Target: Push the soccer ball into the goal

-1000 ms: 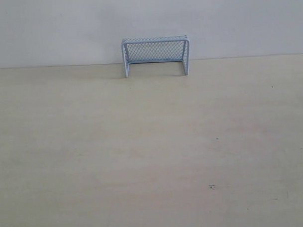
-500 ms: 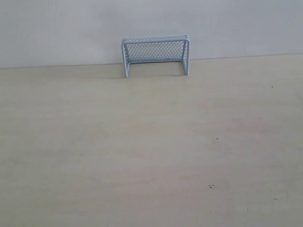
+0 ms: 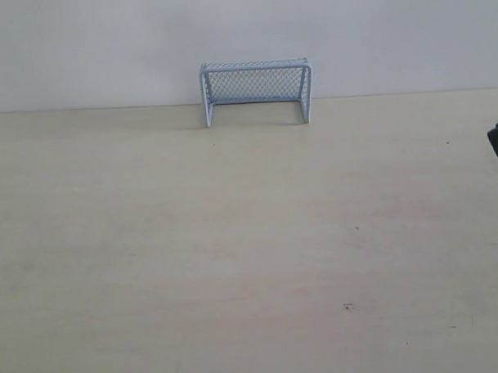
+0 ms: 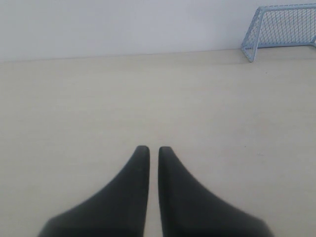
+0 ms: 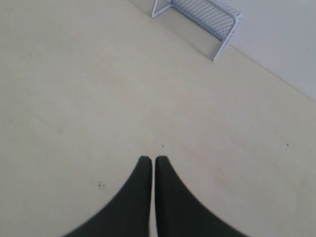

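Against far wall (image 3: 80, 45), goal (image 3: 256, 84) well apart from left tool (image 4: 149, 148) and right tool (image 5: 148, 158); both nearly closed.

- Pale cream tabletop (image 3: 194, 254) with faint wood grain, flat and matte, filling most of the exterior view and running back to the wall.
- Plain white wall (image 3: 89, 45) behind, bare and evenly lit, meeting the tabletop's far edge in a straight horizontal line.
- Small dark scuff mark (image 3: 348, 307) on the tabletop, toward the near right.
- Tiny dark speck (image 3: 356, 228) farther back from that mark.
- Second tiny dark speck (image 3: 446, 143) well apart, nearer the right edge.
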`<state>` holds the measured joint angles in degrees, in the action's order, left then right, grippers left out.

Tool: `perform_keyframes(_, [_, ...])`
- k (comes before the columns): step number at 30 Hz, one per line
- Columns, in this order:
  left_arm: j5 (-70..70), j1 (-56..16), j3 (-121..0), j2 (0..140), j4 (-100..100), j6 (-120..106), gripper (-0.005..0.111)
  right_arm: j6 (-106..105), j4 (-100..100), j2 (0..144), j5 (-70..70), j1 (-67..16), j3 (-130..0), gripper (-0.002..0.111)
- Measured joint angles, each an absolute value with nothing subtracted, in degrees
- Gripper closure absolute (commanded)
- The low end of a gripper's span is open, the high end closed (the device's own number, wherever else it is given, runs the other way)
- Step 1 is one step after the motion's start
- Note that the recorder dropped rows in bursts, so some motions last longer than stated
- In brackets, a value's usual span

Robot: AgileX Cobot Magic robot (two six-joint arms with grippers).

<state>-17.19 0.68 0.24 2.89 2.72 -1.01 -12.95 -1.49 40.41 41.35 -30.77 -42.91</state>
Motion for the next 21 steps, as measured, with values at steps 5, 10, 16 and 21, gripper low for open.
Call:
perform_keyframes(5, [-17.2, 0.7, 0.2, 2.9, 2.7, -1.0, 0.100, -12.7, -0.7, 36.7, 35.3, -30.1, -38.7, 0.108])
perform_keyframes(10, [-17.2, 0.7, 0.2, 2.9, 2.7, -1.0, 0.100, -12.7, 0.5, 33.4, 33.4, -28.0, -36.2, 0.108])
perform_keyframes(16, [-17.2, 0.7, 0.2, 2.9, 2.7, -1.0, 0.100, -12.7, 1.9, 28.9, 32.0, -25.0, -33.1, 0.108])
perform_keyframes(21, [-17.2, 0.7, 0.2, 2.9, 2.7, -1.0, 0.100, -12.4, 2.5, 24.1, 28.3, -21.7, -28.6, 0.108])
